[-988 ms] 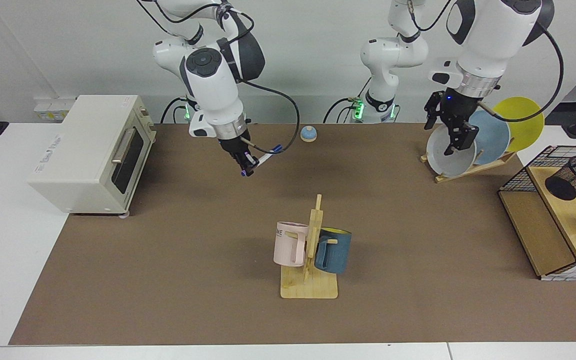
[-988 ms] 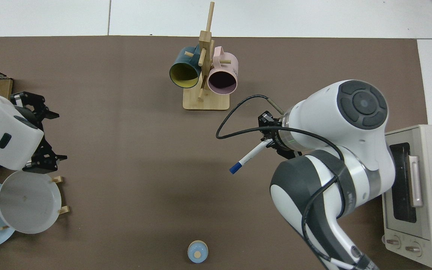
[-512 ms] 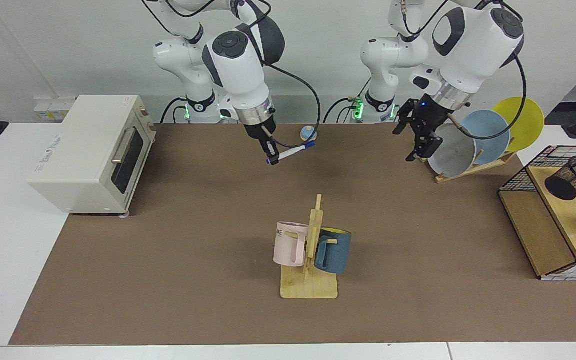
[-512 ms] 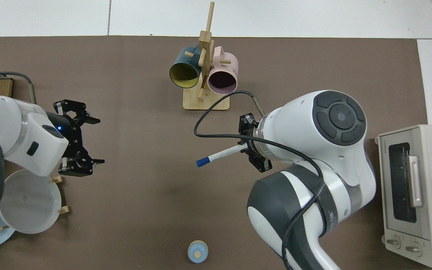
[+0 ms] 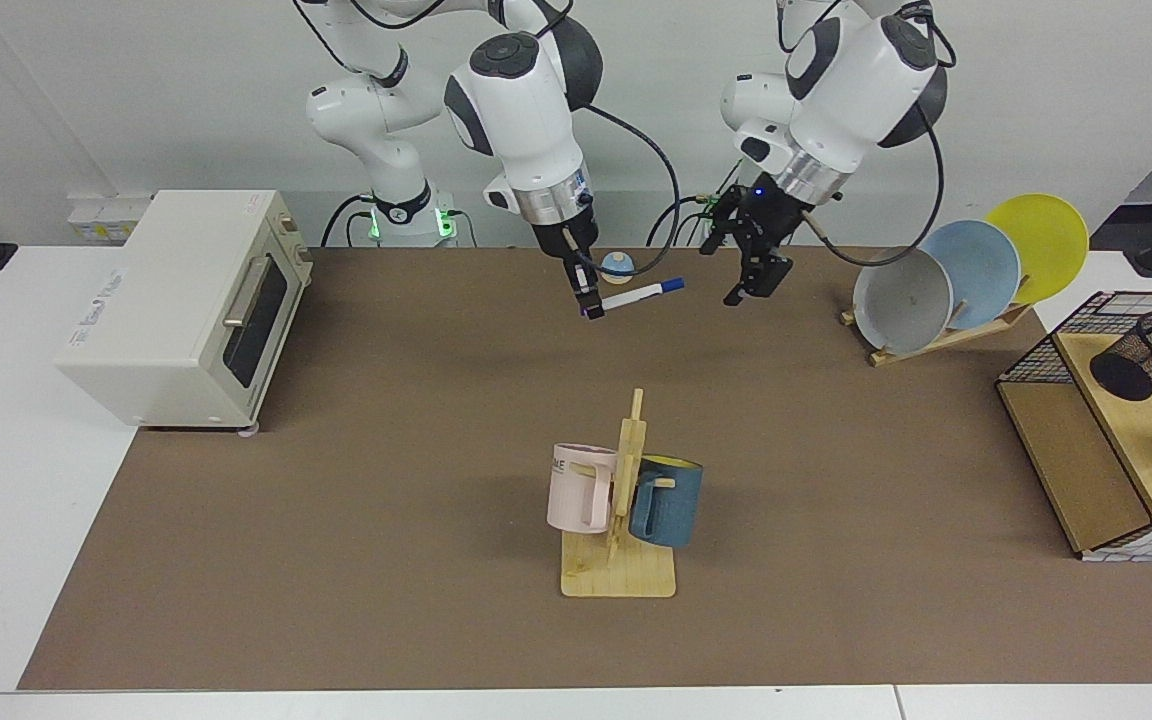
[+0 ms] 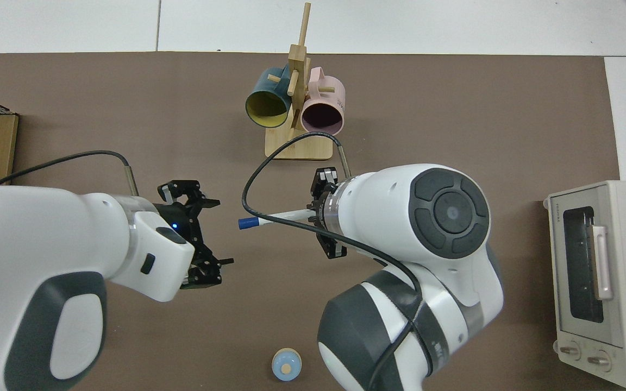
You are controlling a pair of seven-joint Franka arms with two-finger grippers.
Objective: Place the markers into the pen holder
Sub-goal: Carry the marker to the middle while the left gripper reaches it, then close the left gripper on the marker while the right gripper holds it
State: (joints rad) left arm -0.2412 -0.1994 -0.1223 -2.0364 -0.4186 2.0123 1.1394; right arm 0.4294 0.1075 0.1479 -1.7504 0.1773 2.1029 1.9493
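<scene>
The marker [image 5: 641,293] is white with a blue cap and is held nearly level above the back middle of the mat. My right gripper [image 5: 590,303] is shut on its tail end, and the cap points at my left gripper [image 5: 722,272]. My left gripper is open with nothing in it, a short gap from the cap. From above, the marker [image 6: 275,217] reaches from the right gripper [image 6: 318,214] toward the open left gripper [image 6: 212,233]. The pen holder [image 5: 1151,355], a black mesh cup, sits tilted on a wooden shelf at the far right of the facing view, far from both grippers.
A wooden rack [image 5: 621,500] with a pink mug and a blue mug stands mid-mat. A toaster oven [image 5: 186,305] sits at one end. At the other end are a plate rack [image 5: 946,290] and a wire shelf [image 5: 1066,440]. A small blue knob [image 5: 617,266] lies behind the marker.
My right gripper has carried the marker toward the middle of the mat. My left gripper has swung away from the plate rack to just short of the marker's cap, staying open.
</scene>
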